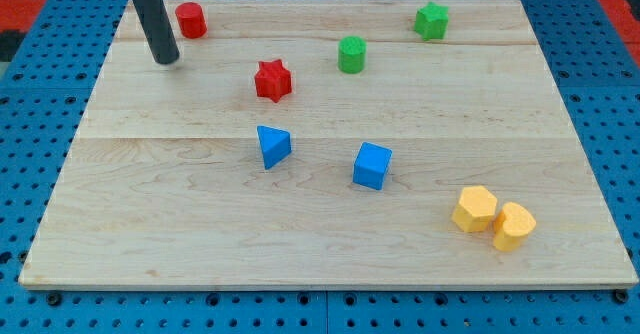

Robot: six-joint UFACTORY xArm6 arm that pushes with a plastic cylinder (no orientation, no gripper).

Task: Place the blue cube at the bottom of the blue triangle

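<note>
My tip rested on the wooden board near the view's top-left corner, just to the left of the red cylinder and slightly below it, without clearly touching it. The end effector was a plain dark rod with no jaws, so it was neither spread nor pinching anything; it only stood bare on the wood, pointing straight down. The blue cube sat a little right of the board's centre, and the blue triangle lay to its left at nearly the same height in the view, the 2 standing apart with bare wood between them. The cube was therefore beside the triangle, on its right, and not beneath it. My tip was well apart from both blue blocks, far toward the view's top left of them. A red star-shaped block stood above the triangle, between it and the top edge. A green cylinder was to the star's upper right, and a green star-shaped block sat farther toward the view's top right. 2 yellow blocks rested touching each other near the view's bottom-right corner, their exact shapes hard to make out.
</note>
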